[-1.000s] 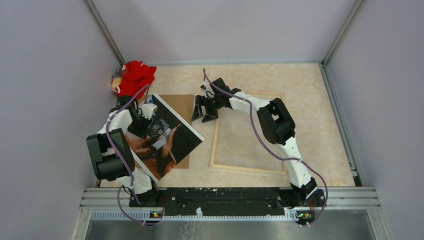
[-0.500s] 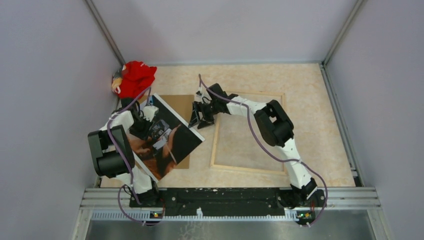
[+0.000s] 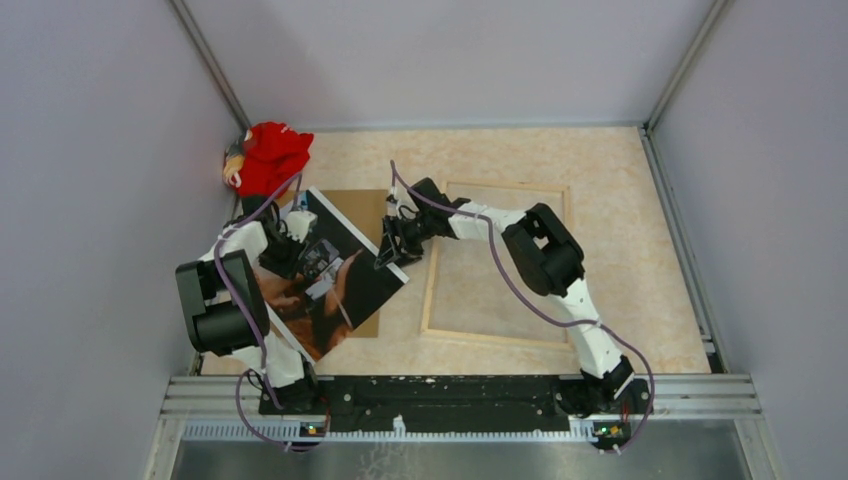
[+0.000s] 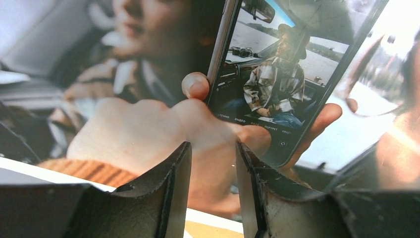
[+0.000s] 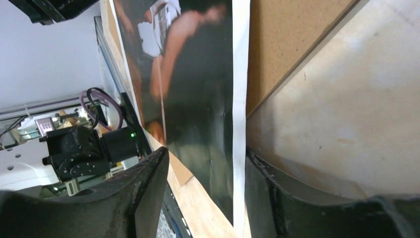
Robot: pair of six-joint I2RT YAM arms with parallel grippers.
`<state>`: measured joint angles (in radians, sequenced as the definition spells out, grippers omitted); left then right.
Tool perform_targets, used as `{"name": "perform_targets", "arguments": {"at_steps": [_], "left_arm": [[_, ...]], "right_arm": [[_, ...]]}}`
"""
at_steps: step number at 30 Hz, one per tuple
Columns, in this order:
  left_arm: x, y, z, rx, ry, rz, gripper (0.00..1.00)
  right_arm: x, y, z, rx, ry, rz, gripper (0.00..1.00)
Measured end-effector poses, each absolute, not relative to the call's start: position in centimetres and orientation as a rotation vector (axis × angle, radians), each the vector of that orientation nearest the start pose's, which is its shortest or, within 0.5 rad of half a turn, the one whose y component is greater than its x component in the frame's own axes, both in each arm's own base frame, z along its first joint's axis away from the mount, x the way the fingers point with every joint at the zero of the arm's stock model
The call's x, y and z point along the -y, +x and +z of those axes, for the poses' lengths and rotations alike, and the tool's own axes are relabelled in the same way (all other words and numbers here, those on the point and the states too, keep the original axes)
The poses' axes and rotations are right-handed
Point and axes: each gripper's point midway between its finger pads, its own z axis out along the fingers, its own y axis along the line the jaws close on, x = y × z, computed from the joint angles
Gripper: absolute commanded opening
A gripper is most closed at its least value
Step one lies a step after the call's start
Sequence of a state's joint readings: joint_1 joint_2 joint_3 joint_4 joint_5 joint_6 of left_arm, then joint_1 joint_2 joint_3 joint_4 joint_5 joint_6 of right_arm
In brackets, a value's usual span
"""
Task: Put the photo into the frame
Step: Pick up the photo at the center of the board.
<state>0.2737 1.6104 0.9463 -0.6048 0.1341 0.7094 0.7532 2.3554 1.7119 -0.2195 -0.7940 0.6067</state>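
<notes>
The photo lies askew on the brown board at the desk's left, beside the frame, not in it. The right claw, fingers apart, straddles its white-bordered edge. The left claw is also parted, over the photo's printed face.
</notes>
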Motion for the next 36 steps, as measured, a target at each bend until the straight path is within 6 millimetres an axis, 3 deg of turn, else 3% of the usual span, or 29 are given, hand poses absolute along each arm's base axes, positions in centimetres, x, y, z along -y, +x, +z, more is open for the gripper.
{"name": "perform_targets", "arguments": {"at_steps": [7,15,22,26,31,36], "left_arm": [[-8.5,29.3,2.4,-2.738,0.636,0.031,0.45],[-8.4,29.3,2.4,-2.736,0.637,0.025,0.49],[-7.3,29.7,3.8,-2.726,0.623,-0.073,0.59],[-6.5,31.6,6.6,-2.666,0.595,-0.136,0.63],[-5.8,34.0,10.4,-2.574,0.565,-0.185,0.68],[-4.6,34.7,12.0,-2.525,0.562,-0.26,0.68]], "right_arm": [[-46.5,28.2,3.5,-2.655,-0.589,1.521,0.35],[-46.3,28.7,2.6,-2.678,-0.546,1.437,0.0],[-45.5,29.1,3.1,-2.694,-0.541,1.322,0.0],[-44.6,29.6,6.7,-2.639,-0.558,1.259,0.0],[-41.8,30.9,14.1,-2.506,-0.555,1.19,0.0],[-33.5,34.1,23.4,-2.364,-0.476,0.884,0.0]]}}
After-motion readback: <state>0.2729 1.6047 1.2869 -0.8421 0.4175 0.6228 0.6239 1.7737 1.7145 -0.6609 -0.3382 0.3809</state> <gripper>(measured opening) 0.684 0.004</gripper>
